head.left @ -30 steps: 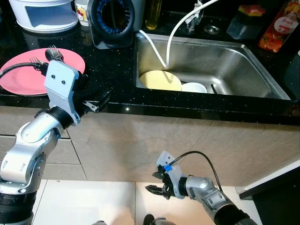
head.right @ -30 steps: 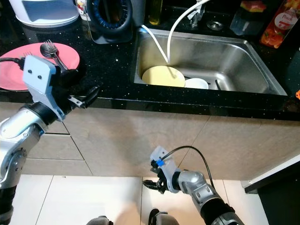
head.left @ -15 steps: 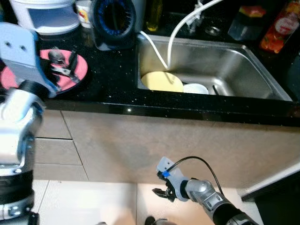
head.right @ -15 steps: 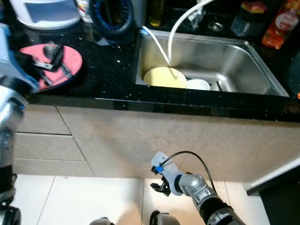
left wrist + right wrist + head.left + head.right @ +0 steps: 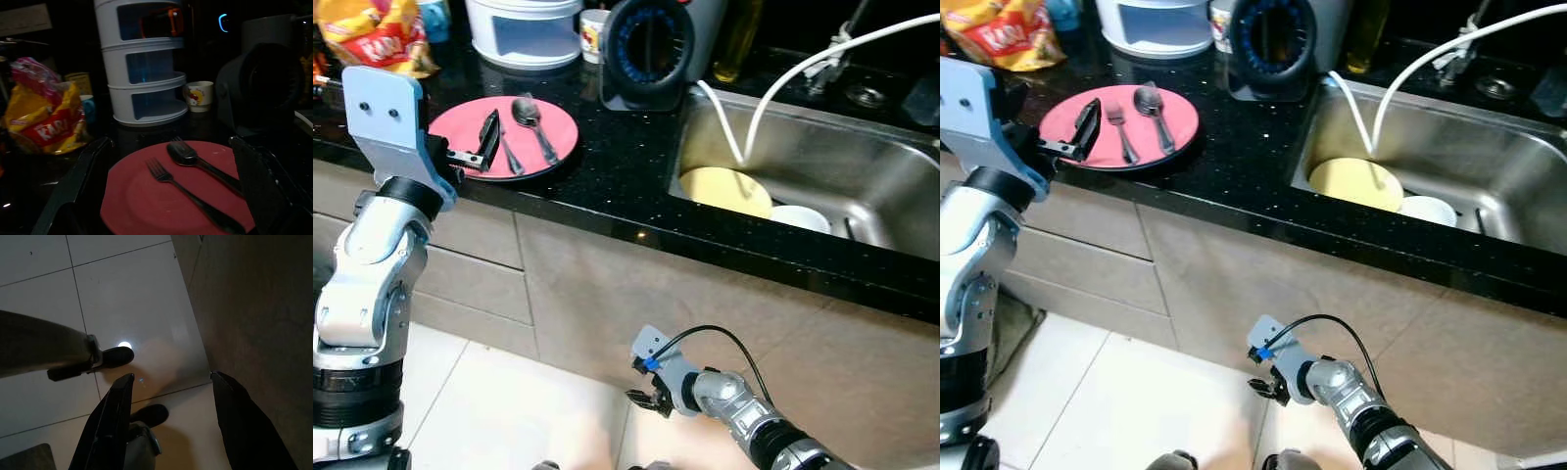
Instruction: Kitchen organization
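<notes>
Left eye view: your left gripper [image 5: 481, 147] hovers at the near edge of the pink plate [image 5: 558, 137], fingers spread and empty. The fork [image 5: 505, 155] lies just past the fingertips, the spoon [image 5: 532, 119] beyond it, both on the plate. You look to be at the retreat step: drawing away from the cutlery and the plate. Next move calls for moving the open, empty gripper further away from the plate.

Right eye view: same scene; your right gripper [image 5: 1264, 384] hangs idle low by the cabinet front, fingers parted, nothing held. Well off to the side of the left gripper, the sink [image 5: 1518, 206] holds a yellow plate [image 5: 1356, 182] and a white bowl [image 5: 1427, 209].

Left wrist view: this adds what the head views miss. The plate sits squarely between the two open fingers [image 5: 73, 186], and behind it stand a white tiered container [image 5: 146, 68], a small cup [image 5: 198, 95] and a yellow snack bag [image 5: 46, 122]. It's dark, so the fork's exact contact with the plate is hard to confirm.

Right wrist view: open fingers [image 5: 110, 423] over floor tiles [image 5: 127, 308], with what are probably the robot's feet [image 5: 115, 356] below.
</notes>
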Robot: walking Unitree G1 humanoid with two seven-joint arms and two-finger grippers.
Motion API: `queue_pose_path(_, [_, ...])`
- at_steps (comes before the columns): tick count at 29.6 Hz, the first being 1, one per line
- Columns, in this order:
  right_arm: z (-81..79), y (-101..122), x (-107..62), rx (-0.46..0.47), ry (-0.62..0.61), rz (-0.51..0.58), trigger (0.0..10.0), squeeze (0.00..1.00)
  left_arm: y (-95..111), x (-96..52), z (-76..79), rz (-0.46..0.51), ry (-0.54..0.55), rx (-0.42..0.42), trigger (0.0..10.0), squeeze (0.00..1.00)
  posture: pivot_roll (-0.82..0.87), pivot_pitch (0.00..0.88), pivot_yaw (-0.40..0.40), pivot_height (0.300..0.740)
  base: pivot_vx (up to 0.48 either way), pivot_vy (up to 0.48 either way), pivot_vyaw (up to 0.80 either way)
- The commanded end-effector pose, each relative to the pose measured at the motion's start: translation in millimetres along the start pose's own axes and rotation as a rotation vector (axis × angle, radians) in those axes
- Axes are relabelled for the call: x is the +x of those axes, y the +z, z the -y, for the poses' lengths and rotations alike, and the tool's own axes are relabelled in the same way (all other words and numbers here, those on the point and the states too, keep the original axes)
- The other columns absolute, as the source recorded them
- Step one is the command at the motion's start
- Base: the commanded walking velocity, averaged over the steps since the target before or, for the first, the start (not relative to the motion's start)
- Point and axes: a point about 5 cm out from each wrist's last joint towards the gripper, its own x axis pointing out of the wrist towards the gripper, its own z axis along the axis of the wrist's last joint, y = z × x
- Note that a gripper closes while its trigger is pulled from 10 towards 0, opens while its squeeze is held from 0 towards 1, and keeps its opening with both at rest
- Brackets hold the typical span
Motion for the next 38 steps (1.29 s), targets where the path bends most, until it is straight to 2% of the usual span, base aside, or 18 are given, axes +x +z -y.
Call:
queue_pose_path(1, [-3.3,-5,0.4,-0.001,0.001,-0.015,10.0,0.00,2,-0.4,-1.0,0.011,-0.001,0.012,10.0,0.00,0.20,0.092,-0.052,0.740,0.000,0.000,0.79])
queue_pose_path(7, [-4.6,-6,1.6,-0.004,0.000,-0.017,10.0,0.00,1,-0.8,-1.0,0.010,-0.001,0.012,10.0,0.00,0.20,0.091,-0.052,0.740,0.000,0.000,0.79])
queue_pose_path(12, [-5.1,-5,2.6,-0.009,-0.008,-0.014,10.0,0.00,-7,-1.8,15.5,-0.004,-0.042,-0.023,10.0,0.00,0.19,0.092,-0.054,0.740,0.000,0.000,0.79])
queue_pose_path(23, [-1.6,-10,-0.1,-0.014,-0.040,-0.038,10.0,0.00,-9,0.9,22.8,-0.003,-0.065,-0.039,10.0,0.00,0.18,0.091,-0.058,0.740,0.000,0.000,0.79])
queue_pose_path(27, [1.6,-12,-0.1,-0.040,-0.105,-0.067,10.0,0.00,-10,1.1,23.2,-0.003,-0.070,-0.041,10.0,0.00,0.18,0.088,-0.061,0.740,0.000,0.000,0.00])
queue_pose_path(34, [2.8,-12,-0.3,-0.043,-0.110,-0.069,10.0,0.00,-9,-1.5,24.3,0.002,-0.089,-0.090,10.0,0.00,0.18,0.085,-0.062,0.740,0.000,0.000,0.00])
queue_pose_path(38, [2.5,-12,-0.1,-0.048,-0.113,-0.071,10.0,0.00,-8,-2.0,26.3,0.001,-0.107,-0.085,10.0,0.00,0.18,0.086,-0.063,0.740,0.000,-0.472,0.00])
